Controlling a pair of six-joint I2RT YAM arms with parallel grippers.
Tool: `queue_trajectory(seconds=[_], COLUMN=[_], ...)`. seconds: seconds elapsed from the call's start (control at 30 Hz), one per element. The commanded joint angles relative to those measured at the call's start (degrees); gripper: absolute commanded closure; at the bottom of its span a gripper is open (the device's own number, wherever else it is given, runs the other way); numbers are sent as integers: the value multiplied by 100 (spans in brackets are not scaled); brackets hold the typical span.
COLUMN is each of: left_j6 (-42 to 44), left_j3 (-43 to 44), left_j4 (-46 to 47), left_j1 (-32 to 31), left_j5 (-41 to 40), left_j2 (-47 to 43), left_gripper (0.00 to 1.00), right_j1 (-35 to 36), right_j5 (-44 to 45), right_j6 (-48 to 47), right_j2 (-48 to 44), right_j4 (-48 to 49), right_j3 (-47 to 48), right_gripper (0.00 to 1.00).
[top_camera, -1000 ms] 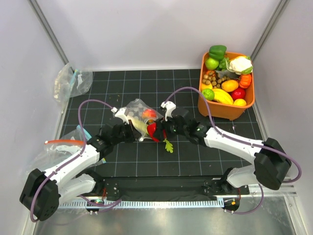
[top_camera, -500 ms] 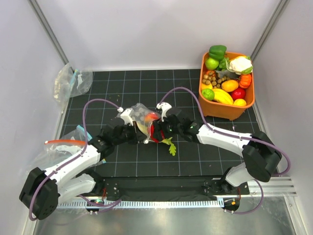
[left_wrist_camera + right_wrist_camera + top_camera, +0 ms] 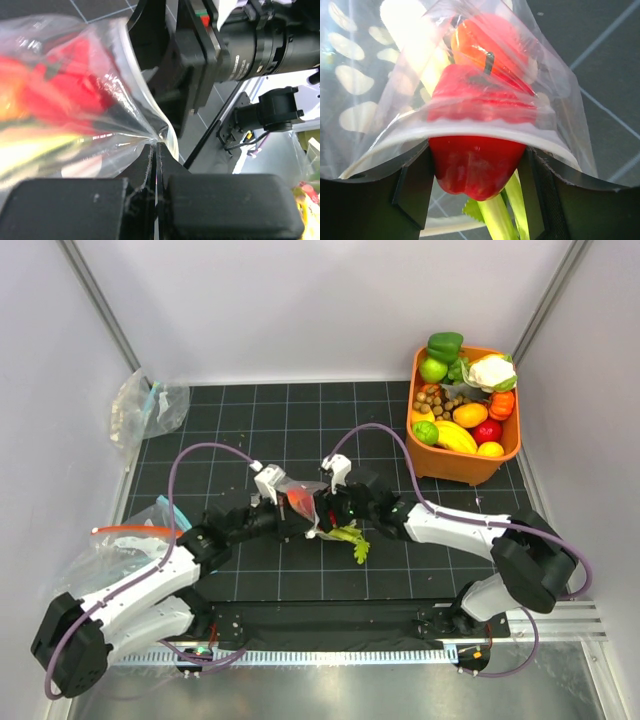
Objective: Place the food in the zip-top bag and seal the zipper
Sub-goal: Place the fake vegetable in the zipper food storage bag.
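Note:
The dotted zip-top bag [image 3: 298, 496] hangs lifted between my two grippers at the mat's middle. My left gripper [image 3: 288, 514] is shut on the bag's edge, and in the left wrist view its jaws [image 3: 156, 146] pinch the clear plastic [image 3: 125, 75]. My right gripper [image 3: 476, 180] holds a glossy red toy vegetable [image 3: 475, 167] that sits half inside the bag's mouth. The pale zipper [image 3: 470, 131] runs across that vegetable. A second red-orange toy [image 3: 490, 47] lies deeper in the bag. The celery stalk [image 3: 502, 215] sticks out of the mouth, its leafy end [image 3: 356, 547] hanging below.
An orange basket [image 3: 450, 468] of toy produce stands at the back right. A clear bag with a teal strip [image 3: 150, 405] lies at the back left. A bag with a red-orange zipper [image 3: 125, 532] lies at the left edge by the left arm.
My left gripper has carried the bag a little right and toward the near edge. The bag now stands more upright between them, and the celery's leafy end has shifted right and nearer.

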Motion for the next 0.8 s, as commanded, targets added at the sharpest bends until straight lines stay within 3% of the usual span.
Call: queue_trajectory(seconds=[0.0,0.03,0.1,0.13,0.33,0.47,0.77], left_j6=[-97,-97,-141,-141,-106,-106,-273], left_j3=[0,70,123,167,141,194,194], left_j4=[617,626,696,705,416,-146,-200], left_j1=[-20,-11,-11,-11,-20,6,279], left_j5=[369,535,650,720,222,-552,-518], left_j2=[186,283,581,644,426,363,495], left_gripper=[100,100,100,100,100,100,100], right_j1=[18,18,18,18,18,18,18], right_j5=[-764,-871,-951,-873,-241,225,508], right_j6=[176,212,273,282,361,405,511], right_j2=[-100,-56,110,164,15,-38,-161], right_j4=[1252,1480,1509,1360,1096,779,586], right_j3=[-248,-275,-197,-136,-109,-38,-56], right_gripper=[73,70,54,41,22,23,29])
